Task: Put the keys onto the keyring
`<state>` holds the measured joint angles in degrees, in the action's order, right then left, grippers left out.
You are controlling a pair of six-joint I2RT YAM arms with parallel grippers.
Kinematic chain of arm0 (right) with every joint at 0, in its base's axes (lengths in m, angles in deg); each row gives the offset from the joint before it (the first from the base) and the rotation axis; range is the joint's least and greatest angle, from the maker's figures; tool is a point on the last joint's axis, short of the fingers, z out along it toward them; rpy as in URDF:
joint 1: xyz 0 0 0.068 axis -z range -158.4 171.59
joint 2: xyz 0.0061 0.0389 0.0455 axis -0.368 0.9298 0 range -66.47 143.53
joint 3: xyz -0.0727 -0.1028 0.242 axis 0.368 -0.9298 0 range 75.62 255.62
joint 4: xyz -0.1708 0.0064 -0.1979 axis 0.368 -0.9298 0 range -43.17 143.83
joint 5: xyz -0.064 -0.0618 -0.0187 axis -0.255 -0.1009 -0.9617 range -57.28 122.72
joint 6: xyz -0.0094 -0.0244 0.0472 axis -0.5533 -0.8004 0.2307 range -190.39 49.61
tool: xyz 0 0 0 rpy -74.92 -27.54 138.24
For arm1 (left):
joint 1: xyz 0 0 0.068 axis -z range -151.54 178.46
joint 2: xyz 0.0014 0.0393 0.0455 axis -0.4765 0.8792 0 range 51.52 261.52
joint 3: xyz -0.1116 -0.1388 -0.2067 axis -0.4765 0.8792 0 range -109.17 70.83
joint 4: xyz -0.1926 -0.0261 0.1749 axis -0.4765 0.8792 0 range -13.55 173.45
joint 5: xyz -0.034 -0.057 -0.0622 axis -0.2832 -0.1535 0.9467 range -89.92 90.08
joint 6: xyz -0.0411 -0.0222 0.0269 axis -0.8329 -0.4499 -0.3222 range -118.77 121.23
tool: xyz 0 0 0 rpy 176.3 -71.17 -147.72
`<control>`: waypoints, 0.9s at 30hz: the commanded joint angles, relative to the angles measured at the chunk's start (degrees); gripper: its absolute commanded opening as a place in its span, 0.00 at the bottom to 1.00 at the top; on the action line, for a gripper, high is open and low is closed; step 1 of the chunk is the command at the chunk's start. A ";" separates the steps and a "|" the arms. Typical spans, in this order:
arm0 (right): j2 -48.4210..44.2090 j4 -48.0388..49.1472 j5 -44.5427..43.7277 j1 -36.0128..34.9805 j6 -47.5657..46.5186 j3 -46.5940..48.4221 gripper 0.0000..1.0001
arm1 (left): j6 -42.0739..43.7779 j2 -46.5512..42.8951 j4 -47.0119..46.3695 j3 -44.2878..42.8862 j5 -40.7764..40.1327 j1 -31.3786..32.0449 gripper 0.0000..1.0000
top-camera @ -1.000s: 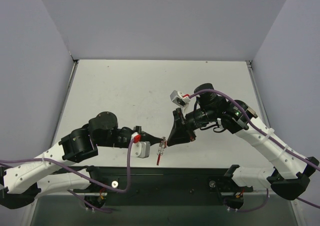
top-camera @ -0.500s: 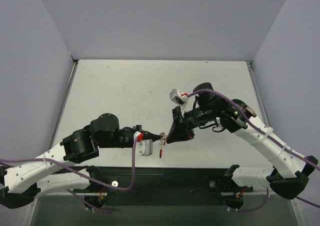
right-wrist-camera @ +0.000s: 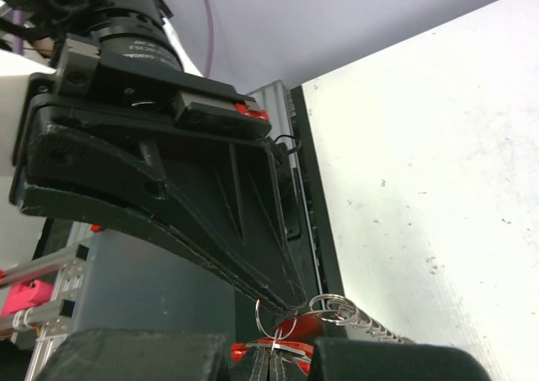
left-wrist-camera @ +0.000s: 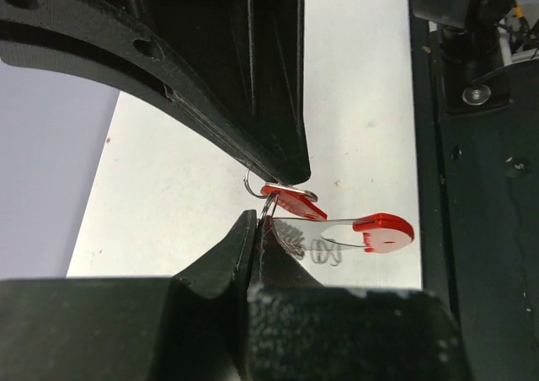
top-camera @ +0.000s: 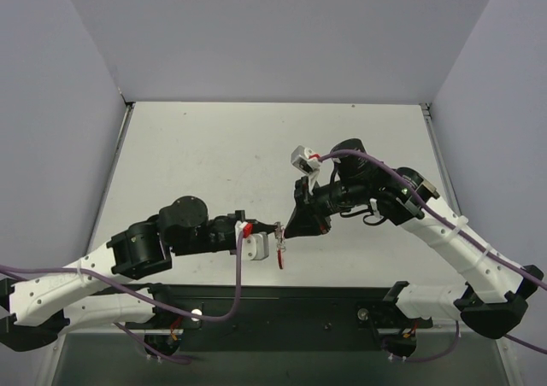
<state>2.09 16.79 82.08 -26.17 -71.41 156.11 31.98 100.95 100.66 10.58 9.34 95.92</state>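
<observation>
Left wrist view: left gripper (left-wrist-camera: 255,222) jaws pinch keyring (left-wrist-camera: 383,232); right gripper (left-wrist-camera: 290,175) jaws pinch it (left-wrist-camera: 295,204) just above left tips. Best handled with firm grips, feeding chain slowly through keyring loop.

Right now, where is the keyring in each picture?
Top external: the keyring dangles low centre, just under where two shut gripper tips meet.
Left wrist: centre; its red band reaches right from those tips.
Right wrist: bottom centre; its silvery chain curls beside the tips.
Shared landmark: the tip of the left gripper meeting the tip of the right gripper.
</observation>
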 commanded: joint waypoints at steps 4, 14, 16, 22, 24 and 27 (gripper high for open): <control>0.09 0.47 2.32 -4.08 4.97 3.89 0.00 | -2.09 -0.30 -6.54 -1.63 -15.84 0.39 0.00; 0.62 0.56 2.32 -5.05 5.41 5.12 0.00 | -1.56 1.19 -7.15 -1.89 -22.61 4.69 0.00; 0.44 0.56 2.40 -5.05 5.50 5.47 0.00 | -1.39 1.55 -7.24 -1.89 -24.54 5.31 0.00; 0.26 0.47 2.49 -5.40 5.67 6.17 0.00 | -1.12 1.55 -8.56 -1.62 -28.76 6.89 0.00; 0.26 0.65 2.49 -5.58 5.67 6.35 0.00 | -1.21 1.98 -8.65 -1.80 -30.77 7.77 0.00; 0.18 0.74 2.40 -5.84 5.68 6.61 0.00 | -0.95 2.77 -8.65 -2.15 -32.80 8.91 0.00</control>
<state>2.81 16.33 73.74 -28.38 -68.22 159.96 29.92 101.64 98.04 10.58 -12.39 104.75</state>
